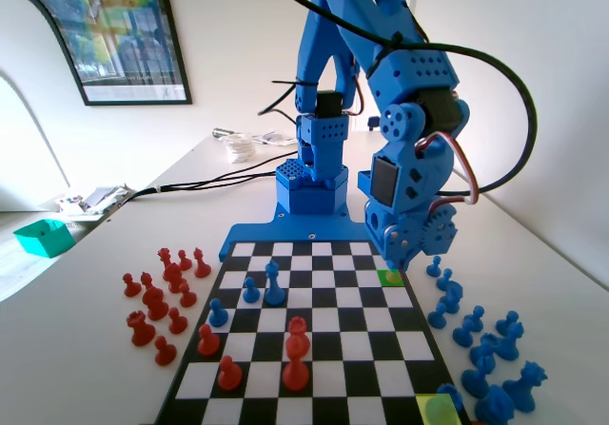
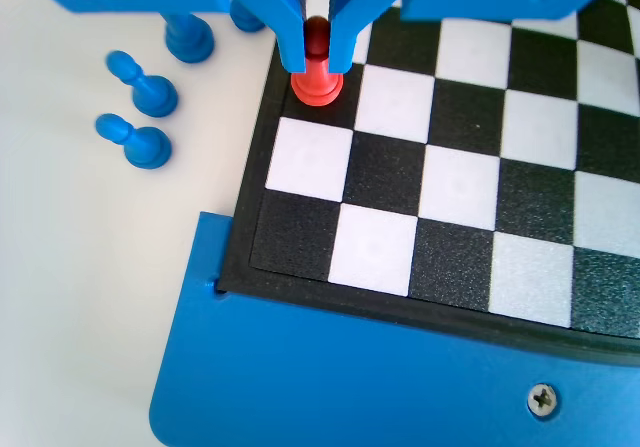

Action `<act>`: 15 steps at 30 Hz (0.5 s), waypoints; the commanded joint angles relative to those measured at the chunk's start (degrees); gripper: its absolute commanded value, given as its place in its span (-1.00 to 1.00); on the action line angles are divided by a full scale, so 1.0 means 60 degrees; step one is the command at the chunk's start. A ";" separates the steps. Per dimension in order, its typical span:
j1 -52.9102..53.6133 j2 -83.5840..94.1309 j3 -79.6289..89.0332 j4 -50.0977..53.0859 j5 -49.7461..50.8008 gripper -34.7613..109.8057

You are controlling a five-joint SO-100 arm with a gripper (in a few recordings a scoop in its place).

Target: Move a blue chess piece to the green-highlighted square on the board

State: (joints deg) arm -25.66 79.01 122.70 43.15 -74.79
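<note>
Two claw (image 2: 316,65) jaws clench a red pawn (image 2: 317,88) standing at the green-highlighted square (image 1: 390,278), probably to clear that cell for a blue piece.

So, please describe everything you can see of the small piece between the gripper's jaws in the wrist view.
It is a red pawn that looks like smooth plastic, with a round flared base and a narrow neck. Its head is partly hidden. It stands upright in the gripper, whose jaws press its head from both sides. It sits over a black square in the outermost column at the left of the board in the wrist view. I cannot tell whether the base rests on the board or is slightly lifted.
</note>
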 commanded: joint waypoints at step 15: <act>0.1069 0.2314 -0.1582 0.1904 -0.0220 -0.51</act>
State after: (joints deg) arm -21.36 84.29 117.42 50.27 -75.94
